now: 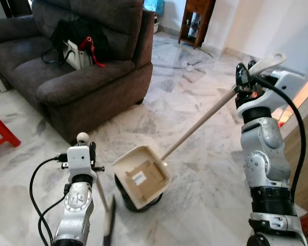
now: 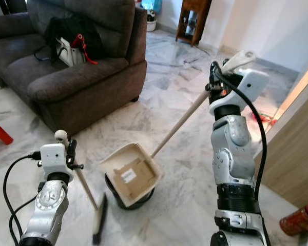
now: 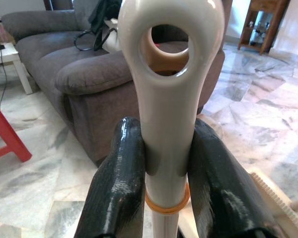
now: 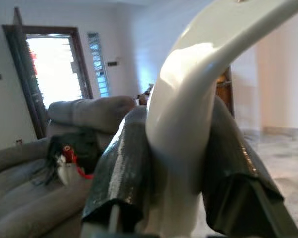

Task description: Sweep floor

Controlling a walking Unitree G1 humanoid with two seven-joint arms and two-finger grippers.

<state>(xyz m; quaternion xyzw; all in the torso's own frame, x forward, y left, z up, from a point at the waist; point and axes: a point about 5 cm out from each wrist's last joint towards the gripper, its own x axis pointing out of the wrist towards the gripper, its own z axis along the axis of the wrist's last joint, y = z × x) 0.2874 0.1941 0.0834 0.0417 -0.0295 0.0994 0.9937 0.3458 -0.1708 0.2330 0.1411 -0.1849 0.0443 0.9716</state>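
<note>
On the far left a red stool leg [image 1: 2, 130] juts in, and behind it a dark grey sofa [image 1: 87, 84] carries a black bag [image 1: 77, 38] with a red strap, well clear of the work.

Low on the left, the left hand [image 3: 166, 163] is closed around the top of the broom handle [image 3: 169, 99], just below its hanging eye. In the left wrist view the two black fingers [image 3: 119, 183] press the pale shaft from both sides with no gap. The handle slopes down from that grip to the dark broom head [image 2: 98, 218], which rests on the marble floor [image 1: 195, 128] just beside the dustpan. Holding the broom so high up probably gives the arm a long lever for short strokes toward the pan.

In the middle, the cream dustpan [image 1: 142, 177] sits tilted, its open tray turned up toward the camera, with a dark round object [image 1: 138, 201] beneath it whose nature I cannot tell. Flat brown pieces with a white label [image 1: 138, 178] lie inside it. The tilt likely keeps those pieces from sliding back out.

From the pan a long pale dustpan pole [image 1: 200, 123] rises to the right, up to the right hand [image 4: 176, 163], which is raised high beside a wooden panel [image 2: 297, 154]. Its fingers [image 4: 124, 163] are clamped on the curved end of that pole, fully closed on it. A wooden cabinet [image 1: 195, 20] stands far behind
</note>
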